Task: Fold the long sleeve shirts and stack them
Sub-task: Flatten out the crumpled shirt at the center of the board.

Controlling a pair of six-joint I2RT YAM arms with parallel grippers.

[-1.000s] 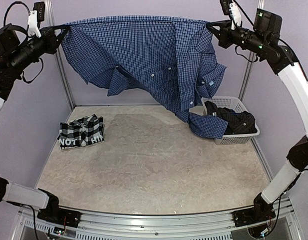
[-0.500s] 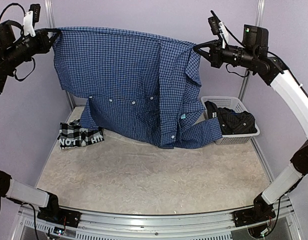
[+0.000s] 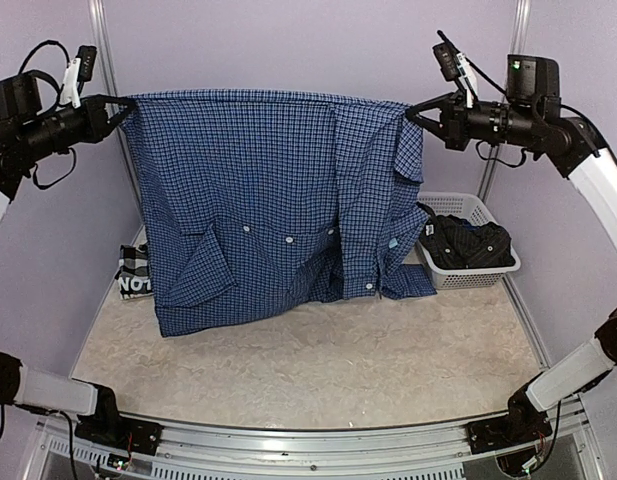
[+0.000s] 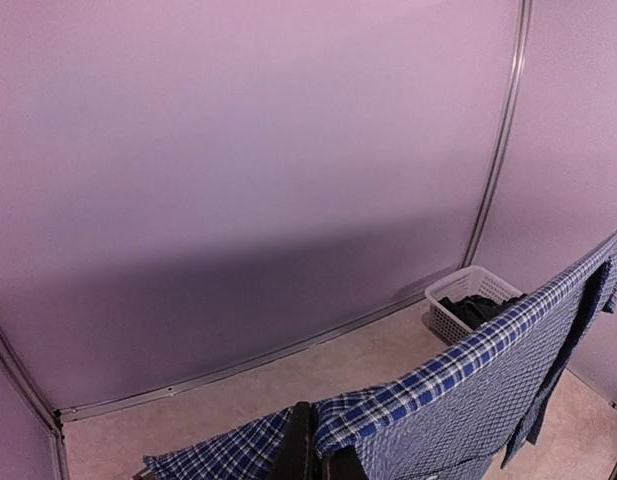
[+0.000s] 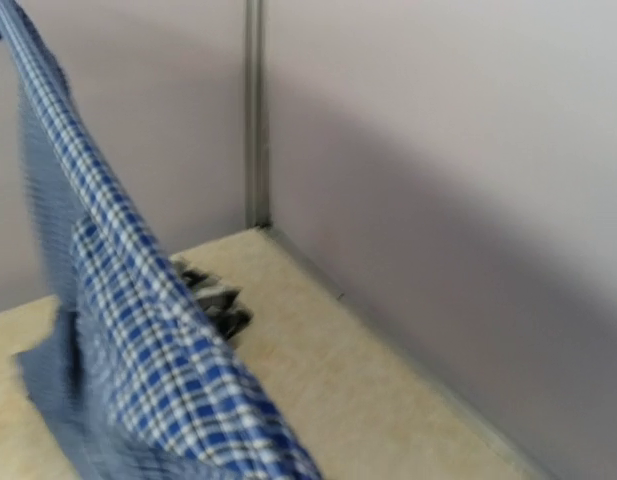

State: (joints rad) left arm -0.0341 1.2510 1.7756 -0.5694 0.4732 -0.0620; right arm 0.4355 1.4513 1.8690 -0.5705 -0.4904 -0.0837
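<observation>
The blue checked long sleeve shirt (image 3: 258,210) hangs spread out high over the table, its upper edge pulled taut between both arms. My left gripper (image 3: 123,101) is shut on the left corner; its dark fingers (image 4: 300,450) pinch the cloth (image 4: 458,375) in the left wrist view. My right gripper (image 3: 411,111) is shut on the right corner, its fingers hidden behind the shirt (image 5: 158,370) in the right wrist view. The hem rests on the table. The black-and-white plaid long sleeve shirt (image 3: 134,276) lies folded at the left, mostly hidden behind the blue one.
A white plastic basket (image 3: 474,272) with dark clothing in it stands at the right, close to the hanging sleeve; it also shows in the left wrist view (image 4: 450,312). Purple walls and metal posts close in the beige table (image 3: 388,360) on three sides.
The blue shirt has swung forward and down from a bunched drape into a flat hanging sheet. Its hem now touches the table and covers most of the plaid shirt. Both grippers stayed shut.
</observation>
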